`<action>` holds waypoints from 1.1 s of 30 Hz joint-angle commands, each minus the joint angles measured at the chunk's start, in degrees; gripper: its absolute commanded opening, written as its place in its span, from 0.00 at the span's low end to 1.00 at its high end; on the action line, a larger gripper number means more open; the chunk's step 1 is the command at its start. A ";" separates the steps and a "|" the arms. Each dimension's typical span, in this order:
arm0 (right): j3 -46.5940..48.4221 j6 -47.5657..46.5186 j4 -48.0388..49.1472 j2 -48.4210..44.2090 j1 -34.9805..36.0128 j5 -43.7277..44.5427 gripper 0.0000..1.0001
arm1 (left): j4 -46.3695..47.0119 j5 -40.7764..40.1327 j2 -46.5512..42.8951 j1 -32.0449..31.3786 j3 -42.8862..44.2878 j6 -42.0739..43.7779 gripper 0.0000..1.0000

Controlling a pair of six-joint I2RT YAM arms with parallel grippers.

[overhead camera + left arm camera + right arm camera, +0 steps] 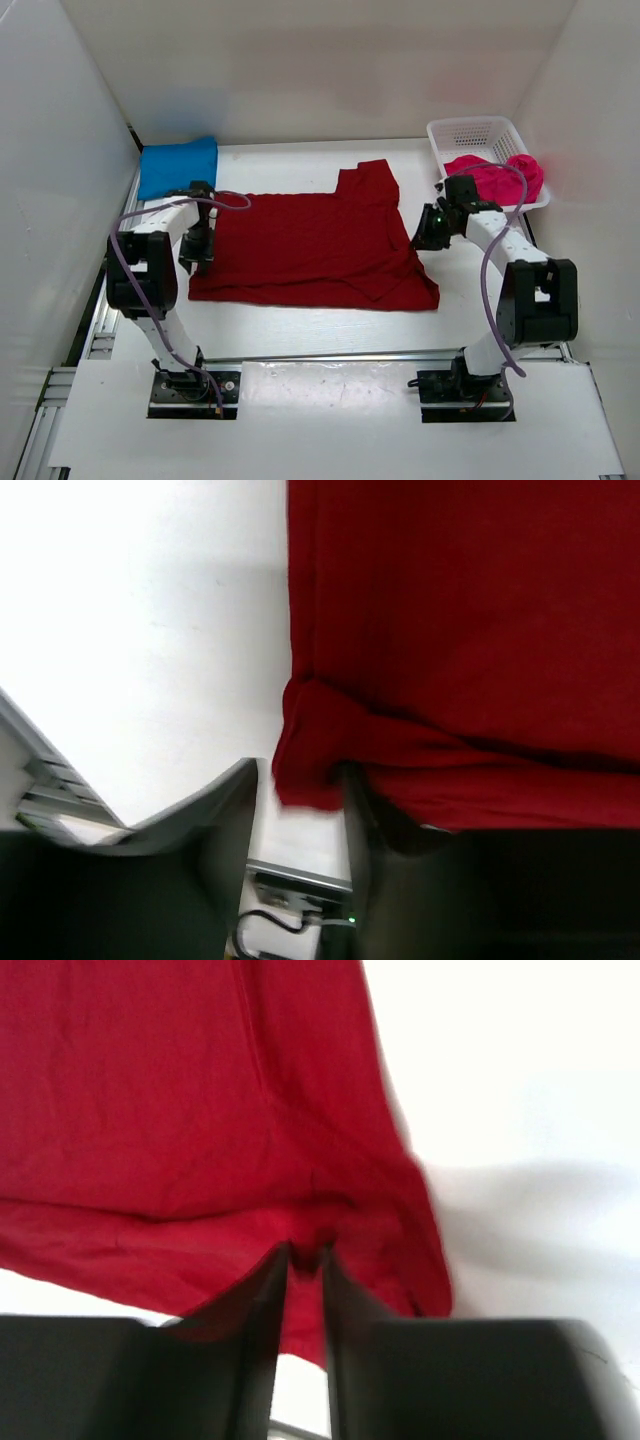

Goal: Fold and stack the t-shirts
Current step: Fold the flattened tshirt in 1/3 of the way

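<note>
The dark red t-shirt [310,250] lies spread flat in the middle of the white surface [300,325], its collar end toward the right and its hem toward the left. It sits between the 2 arms, each gripper meeting 1 of its ends.

The left gripper [197,255] is down at the shirt's left edge, near the hem corner. In the left wrist view its 2 fingers stand clearly apart. A rolled-over corner of the red cloth lies in the gap, against the right-hand finger [365,820]. Bare white surface shows between the cloth and the other finger, so nothing is pinched.

The right gripper [428,235] is at the shirt's right edge, just beside the sleeve. In the right wrist view its fingers [260,1300] are close together with only a thin slit between them, and a pucker of red cloth sits right at the tips. I cannot tell whether that cloth is pinched or merely lying there; the view is also slightly blurred.

The blue t-shirt [178,165] lies folded at the far left corner of the surface, well apart from the red one. The pink t-shirt [495,175] is bunched in the white mesh basket [470,128] at the far right, just behind the right arm.
</note>
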 commanded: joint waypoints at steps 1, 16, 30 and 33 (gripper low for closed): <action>7.53 -1.61 -0.90 3.10 0.48 1.57 0.43 | -0.44 5.77 0.53 3.20 0.86 -0.03 0.53; -9.74 2.32 -10.15 -15.23 0.48 5.25 0.80 | 3.24 14.94 -11.51 16.75 -10.46 -0.03 0.69; -25.23 5.49 -1.00 -14.64 -2.94 -1.25 0.86 | 8.87 17.41 -5.19 12.27 -12.85 -0.03 0.70; -26.36 7.16 -1.00 -14.64 -2.94 3.22 0.85 | 9.39 17.40 -4.66 10.69 -13.37 -0.03 0.57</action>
